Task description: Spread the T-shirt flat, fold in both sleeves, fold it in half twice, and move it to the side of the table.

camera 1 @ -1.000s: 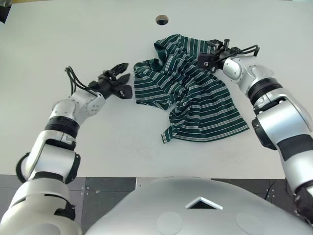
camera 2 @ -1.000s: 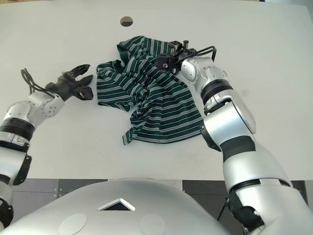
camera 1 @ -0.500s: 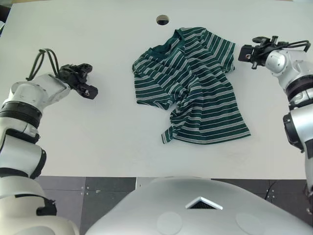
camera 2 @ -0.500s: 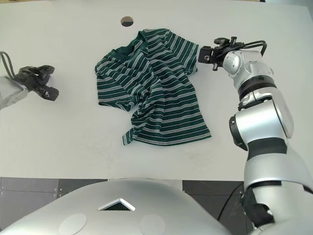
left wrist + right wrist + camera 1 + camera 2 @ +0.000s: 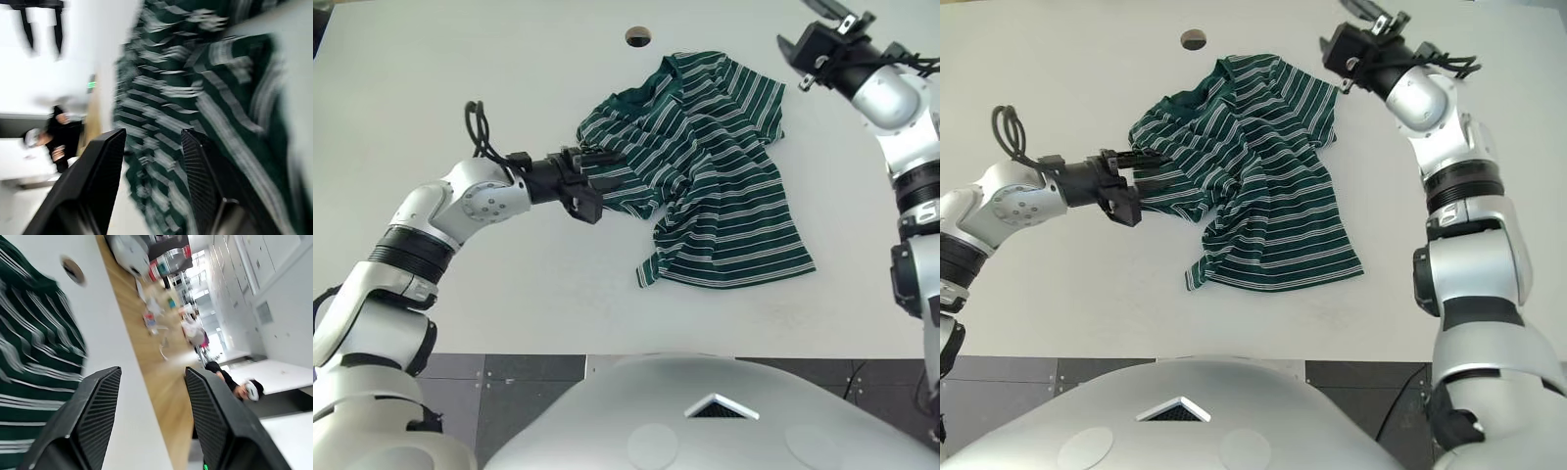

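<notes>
T-shirt [image 5: 710, 171], green with white stripes, lies rumpled and partly spread near the middle of the worktop's [image 5: 460, 78] far edge, beside a round hole [image 5: 637, 38]. Left tool [image 5: 594, 174], fingers parted, meets its left edge. Right tool [image 5: 152, 371], fingers parted and empty, is raised off its far right corner.

White table [image 5: 460, 59] — a rumpled green-striped T-shirt [image 5: 715, 186] lies on it, a round hole [image 5: 637, 38] near the collar.
</notes>
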`<state>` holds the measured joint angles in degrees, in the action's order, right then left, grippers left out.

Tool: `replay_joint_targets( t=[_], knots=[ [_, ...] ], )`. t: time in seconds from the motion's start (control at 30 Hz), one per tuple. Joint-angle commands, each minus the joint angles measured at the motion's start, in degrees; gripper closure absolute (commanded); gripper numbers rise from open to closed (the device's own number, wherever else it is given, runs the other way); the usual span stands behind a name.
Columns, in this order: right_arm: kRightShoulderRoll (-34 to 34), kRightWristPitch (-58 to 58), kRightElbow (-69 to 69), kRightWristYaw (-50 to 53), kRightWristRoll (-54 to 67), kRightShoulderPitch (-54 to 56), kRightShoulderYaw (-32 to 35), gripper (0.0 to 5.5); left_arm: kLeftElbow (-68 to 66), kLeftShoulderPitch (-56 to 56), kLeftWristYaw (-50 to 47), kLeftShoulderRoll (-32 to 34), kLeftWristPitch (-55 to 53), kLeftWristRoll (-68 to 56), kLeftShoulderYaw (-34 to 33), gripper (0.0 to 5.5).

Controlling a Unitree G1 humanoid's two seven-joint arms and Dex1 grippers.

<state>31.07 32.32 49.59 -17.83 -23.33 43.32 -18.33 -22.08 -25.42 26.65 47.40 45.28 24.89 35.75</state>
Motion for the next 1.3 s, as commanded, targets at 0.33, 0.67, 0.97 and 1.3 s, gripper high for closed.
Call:
replay_joint_targets(
  t=[0.33,0.67,0.97,1.3],
  knots=[
    [-3.99,-11.0,-24.65,-5.9,1.87,-9.85,0.27,3.05,-23.32,-4.54,6.99,3.29,-1.92,18.16,5.99,3.39],
    [-5.62,-16.35,-29.99,-16.08,8.79,-16.24,-1.55,3.05,-35.01,-7.63,14.47,9.89,-11.96,19.52,5.25,3.39],
    [-9.44,-15.43,-34.67,-23.48,13.59,-19.68,-4.58,3.05,-35.44,-21.44,-25.72,4.05,-0.4,23.98,-0.17,3.39],
    [-15.75,-13.23,-13.84,-20.97,2.07,-13.88,-13.72,3.05,-44.55,-24.19,-26.27,4.94,-4.73,28.27,1.33,3.39]
  ],
)
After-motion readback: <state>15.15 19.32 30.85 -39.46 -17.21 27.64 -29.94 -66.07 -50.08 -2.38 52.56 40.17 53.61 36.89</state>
